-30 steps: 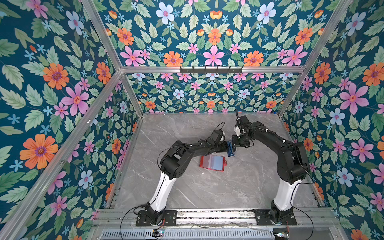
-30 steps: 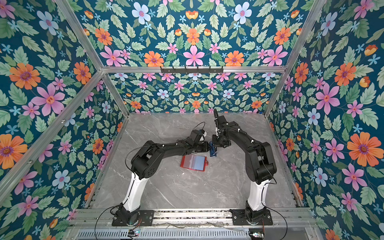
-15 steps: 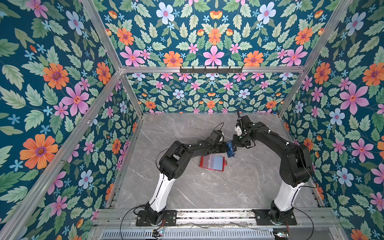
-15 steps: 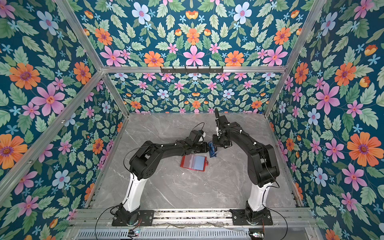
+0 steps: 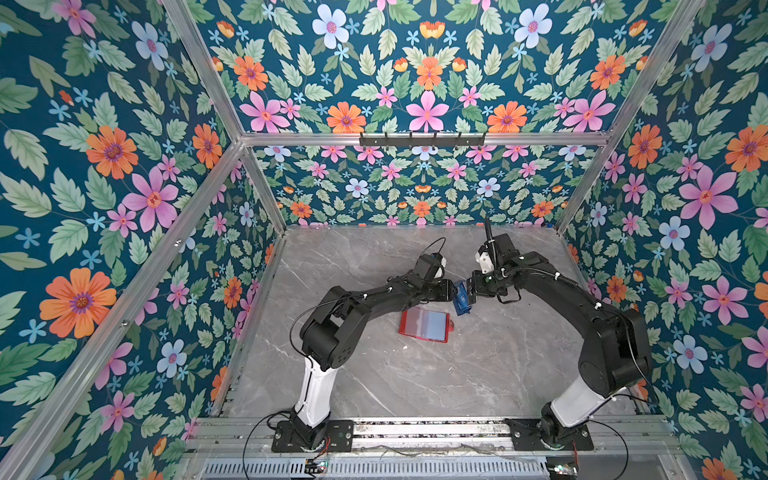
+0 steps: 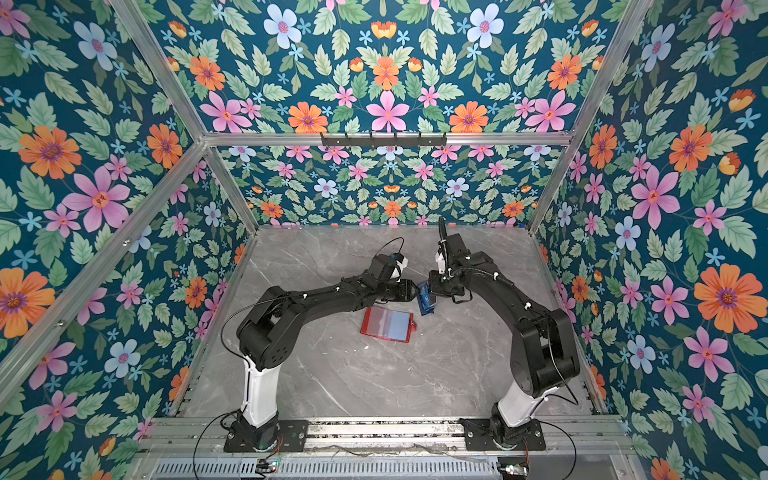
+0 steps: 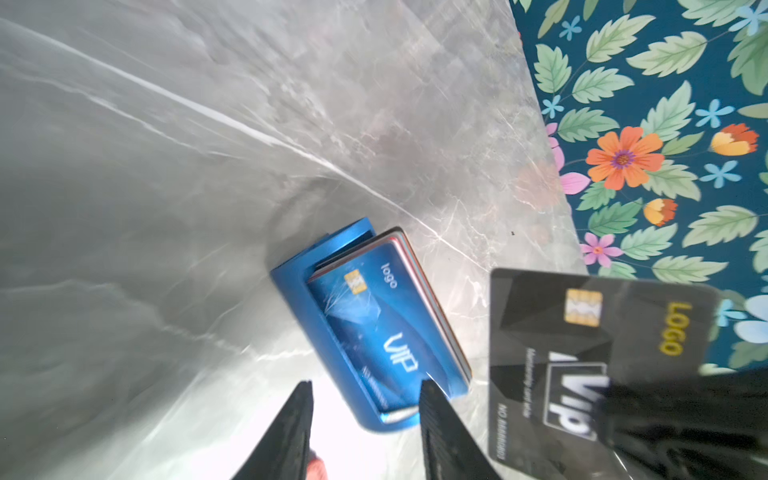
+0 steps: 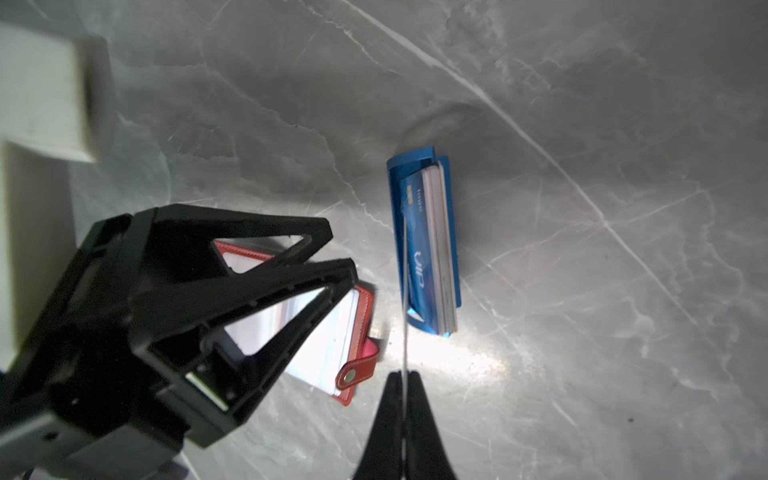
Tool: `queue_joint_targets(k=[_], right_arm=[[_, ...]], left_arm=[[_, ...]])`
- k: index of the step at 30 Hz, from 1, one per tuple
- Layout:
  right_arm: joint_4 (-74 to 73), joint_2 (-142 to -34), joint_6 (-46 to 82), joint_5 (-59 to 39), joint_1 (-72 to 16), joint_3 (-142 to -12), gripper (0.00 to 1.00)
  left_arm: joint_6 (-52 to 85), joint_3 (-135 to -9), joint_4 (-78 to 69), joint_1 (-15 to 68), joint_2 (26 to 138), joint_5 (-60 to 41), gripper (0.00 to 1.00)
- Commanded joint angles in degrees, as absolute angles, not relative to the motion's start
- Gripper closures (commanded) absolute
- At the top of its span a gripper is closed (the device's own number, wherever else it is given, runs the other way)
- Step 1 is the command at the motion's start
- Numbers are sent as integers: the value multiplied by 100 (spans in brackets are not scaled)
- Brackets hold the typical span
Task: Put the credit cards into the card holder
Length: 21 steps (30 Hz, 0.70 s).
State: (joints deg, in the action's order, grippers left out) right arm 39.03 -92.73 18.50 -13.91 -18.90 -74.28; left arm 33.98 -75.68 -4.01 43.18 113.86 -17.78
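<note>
The red card holder (image 5: 424,325) (image 6: 387,324) lies open on the marble, clear sleeves up, its snap tab (image 8: 357,374) pointing to one side. Just beyond it a small blue stand (image 5: 461,305) (image 7: 332,266) holds several credit cards, a blue "VIP" card (image 7: 386,332) foremost. My right gripper (image 8: 402,376) (image 5: 471,291) is shut on a black "VIP" card (image 7: 582,332), seen edge-on as a thin pale line (image 8: 403,270). My left gripper (image 7: 368,388) (image 8: 340,249) (image 5: 451,289) faces it, open and empty, with its fingertips above and to the left of the stand.
Both arms meet over the middle of the grey marble floor (image 5: 415,382). Floral walls (image 7: 665,124) close in the back and both sides. An aluminium rail (image 5: 415,428) with the arm bases runs along the front edge.
My left gripper's jaws have spread apart. The right gripper has stayed shut on the black card, and both arms have risen a little.
</note>
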Motion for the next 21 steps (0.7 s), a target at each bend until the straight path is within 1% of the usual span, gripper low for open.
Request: queue_joint_targets(k=[1,8,10,12,16,21], right_arm=[[3497,-9045,1961,-1980,-1919,-7145,100],[2740,-8807,2406,-2671,-2180,-6501,100],[2437,-8798,2606,-2790,-2317,-6321,100],[2156,-8829,2766,-2916,-2456,-6180,100],[1631,-9018,3110,-3133,-2670,-5985,100],[1265,-9245,3412,-3087,-2828,-5824,100]], left_arm=[[3068,-7181,-205,4265,10926,-1213,55],[2709,-6107,147,4051,9904,-532,55],[2689,-5710,94,3898,9615,-514,55],[2711,-5306,-106,3654,9400,-772,55],[2817,-4533,-722,3132,9085,-1599,56],[2900,-4045,-1307,2852,9053,-2321,57]])
